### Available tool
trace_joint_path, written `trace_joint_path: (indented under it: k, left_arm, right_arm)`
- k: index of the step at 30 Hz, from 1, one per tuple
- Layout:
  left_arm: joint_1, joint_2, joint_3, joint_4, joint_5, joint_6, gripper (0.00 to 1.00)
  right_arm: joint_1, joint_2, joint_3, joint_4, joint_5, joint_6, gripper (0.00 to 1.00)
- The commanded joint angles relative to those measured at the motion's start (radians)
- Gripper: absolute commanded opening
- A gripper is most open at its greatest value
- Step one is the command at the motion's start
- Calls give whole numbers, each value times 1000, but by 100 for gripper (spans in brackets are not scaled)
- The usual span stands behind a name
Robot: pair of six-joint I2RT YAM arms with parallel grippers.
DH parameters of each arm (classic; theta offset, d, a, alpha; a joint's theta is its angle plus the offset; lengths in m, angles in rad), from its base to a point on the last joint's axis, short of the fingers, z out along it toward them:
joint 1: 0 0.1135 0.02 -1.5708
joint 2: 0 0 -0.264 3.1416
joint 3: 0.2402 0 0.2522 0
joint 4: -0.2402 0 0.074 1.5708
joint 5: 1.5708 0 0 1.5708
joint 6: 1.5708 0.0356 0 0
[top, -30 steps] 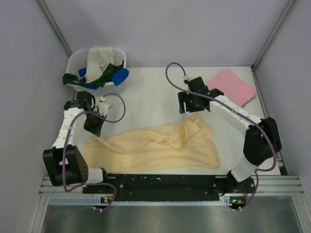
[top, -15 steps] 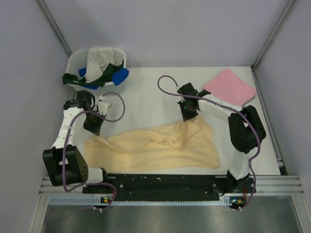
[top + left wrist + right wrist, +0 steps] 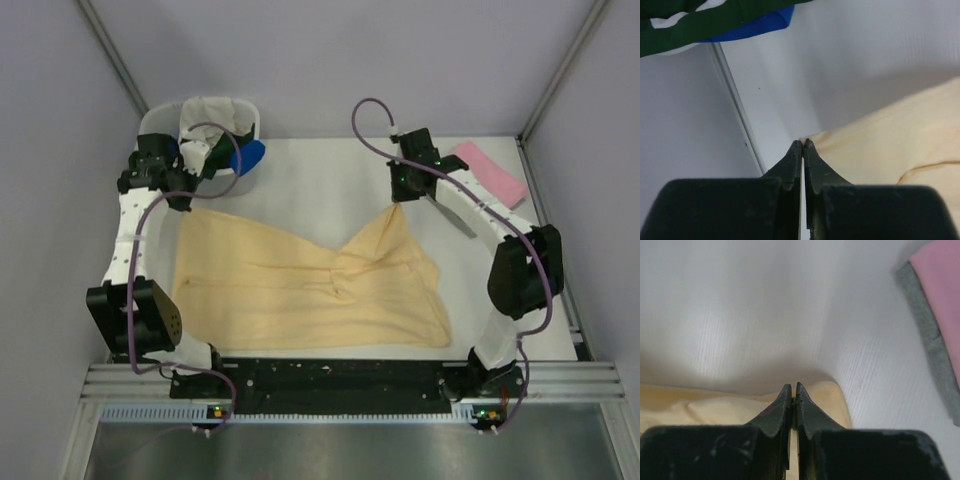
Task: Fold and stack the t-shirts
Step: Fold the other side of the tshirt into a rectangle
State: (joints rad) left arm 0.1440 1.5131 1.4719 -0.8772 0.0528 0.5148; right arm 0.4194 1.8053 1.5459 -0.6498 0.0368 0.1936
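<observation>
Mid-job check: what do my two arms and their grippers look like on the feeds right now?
Both arms match: the left arm and right arm have white links between chunky black joint housings. A purple cable loops off each one. The left gripper and right gripper each have two matte black fingers tapering to thin tips. No sleeves or readable markings show.

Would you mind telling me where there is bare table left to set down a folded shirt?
The far middle strip of the table is bare, between the white tub and the pink shirt, beyond the yellow shirt. The near half is crowded, covered by that yellow shirt; the pink shirt fills the far right corner.
</observation>
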Motion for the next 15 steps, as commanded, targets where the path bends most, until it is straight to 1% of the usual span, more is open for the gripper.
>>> trace_joint_path:
  k: [1,7,11,15]
  left_arm:
    - [38,1,31,78,-44,7,0]
    - [91,-80,-90,55,-33,40,0]
    - [144,-137,-150,9,-27,73,0]
    - [201,-168,-229,-71,-13,117,0]
  right_arm:
    - [-19,-159,-30,-4,15,-22,0]
    - [-21,-342,-188,-46,-20,9,0]
    - [-21,-441,-250,-96,-17,18,0]
    - [-19,-509,-348,-103,-110,58,0]
